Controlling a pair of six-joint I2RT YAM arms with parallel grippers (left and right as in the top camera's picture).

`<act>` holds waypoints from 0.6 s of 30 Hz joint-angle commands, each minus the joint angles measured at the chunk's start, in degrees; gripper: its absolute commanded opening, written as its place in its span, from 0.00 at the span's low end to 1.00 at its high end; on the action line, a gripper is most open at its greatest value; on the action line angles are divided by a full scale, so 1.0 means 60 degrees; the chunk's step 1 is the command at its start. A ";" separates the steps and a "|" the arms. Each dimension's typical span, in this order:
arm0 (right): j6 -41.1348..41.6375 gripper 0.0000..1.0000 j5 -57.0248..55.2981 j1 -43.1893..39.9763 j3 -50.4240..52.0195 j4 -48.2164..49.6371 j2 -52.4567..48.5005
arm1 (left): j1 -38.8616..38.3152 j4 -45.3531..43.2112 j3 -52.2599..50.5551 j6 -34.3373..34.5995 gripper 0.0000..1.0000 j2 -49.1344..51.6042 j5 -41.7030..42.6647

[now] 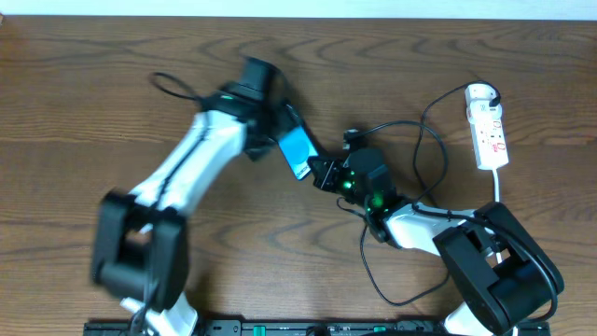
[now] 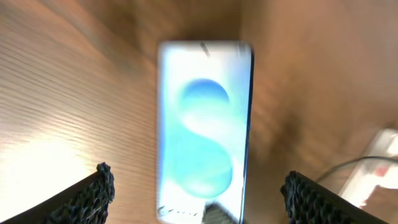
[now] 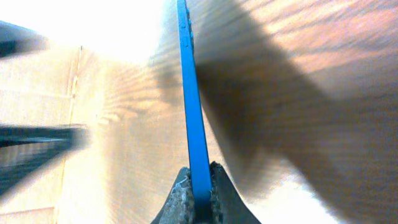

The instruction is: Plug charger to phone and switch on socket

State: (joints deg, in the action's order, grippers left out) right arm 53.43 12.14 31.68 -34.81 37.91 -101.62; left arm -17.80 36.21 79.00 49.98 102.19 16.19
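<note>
The phone (image 1: 297,149) has a light-blue screen and is held off the table near the middle. My right gripper (image 1: 324,174) is shut on its lower end; the right wrist view shows the phone edge-on (image 3: 193,106) between the jaws (image 3: 200,190). My left gripper (image 1: 276,131) is open just above the phone's far end. In the left wrist view the phone (image 2: 202,124) lies between the spread fingers (image 2: 199,193) without touching them. The charger cable (image 1: 422,140) loops from the socket (image 1: 489,131) at the right, where its plug (image 1: 492,93) sits.
The socket's thick white cord (image 1: 497,187) runs down towards the right arm's base. More black cable (image 1: 373,275) loops on the table in front of the right arm. A blurred white shape in the left wrist view (image 2: 376,165) is probably the socket.
</note>
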 commanded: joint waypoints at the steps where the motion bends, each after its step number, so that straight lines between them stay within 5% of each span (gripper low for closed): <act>1: -0.0087 0.01 0.0375 -0.0590 -0.0127 0.0277 -0.0025 | 0.1049 0.0444 -0.0044 -0.1483 0.87 -0.1246 -0.0277; 7: 0.0328 0.01 0.1446 -0.1475 -0.0127 0.1428 -0.0025 | 0.2382 -0.0284 -0.1639 -0.1625 0.87 -0.1810 0.0561; 12: 0.0659 0.01 0.2218 -0.1854 -0.0127 0.2120 -0.0025 | 0.2703 -0.4000 -0.4025 -0.1144 0.88 -0.1792 0.2652; 18: 0.1209 0.01 0.2455 -0.1818 -0.0127 0.2455 -0.0029 | 0.2470 -0.6972 -0.5457 -0.0219 0.88 -0.1519 0.3075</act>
State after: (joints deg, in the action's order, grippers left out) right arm 57.98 24.16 20.71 -34.76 51.24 -101.78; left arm -2.17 -1.61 48.21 44.95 91.96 30.68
